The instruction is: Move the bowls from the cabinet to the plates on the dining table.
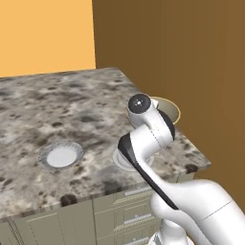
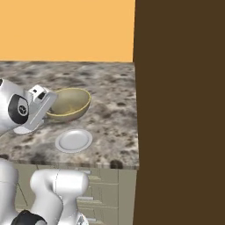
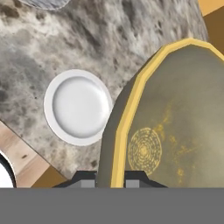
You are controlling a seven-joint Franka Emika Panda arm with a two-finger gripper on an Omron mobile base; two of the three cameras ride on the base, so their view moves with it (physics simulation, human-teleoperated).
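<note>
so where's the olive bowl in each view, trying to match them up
Left base view: olive-tan bowl sits right of centre, mostly hidden behind the arm's wrist.
Right base view: upper left of centre, held by the gripper above the table.
Hand view: fills the right half, rim between the fingertips.
Shared landmark: the plate nearest the bowl.

I see a flat orange wall [image 1: 45, 36] rising behind the far edge of the speckled grey-brown stone counter top [image 1: 57, 103]. A tall dark brown panel [image 2: 180, 110] stands hard against that counter top's right end and meets the orange wall in a vertical corner. Under the counter top's near edge sit grey-beige drawer fronts [image 1: 122, 210] with short silver handles. In my hand view, light wood-plank floor [image 3: 19, 159] shows beyond the counter top's edge.
</note>
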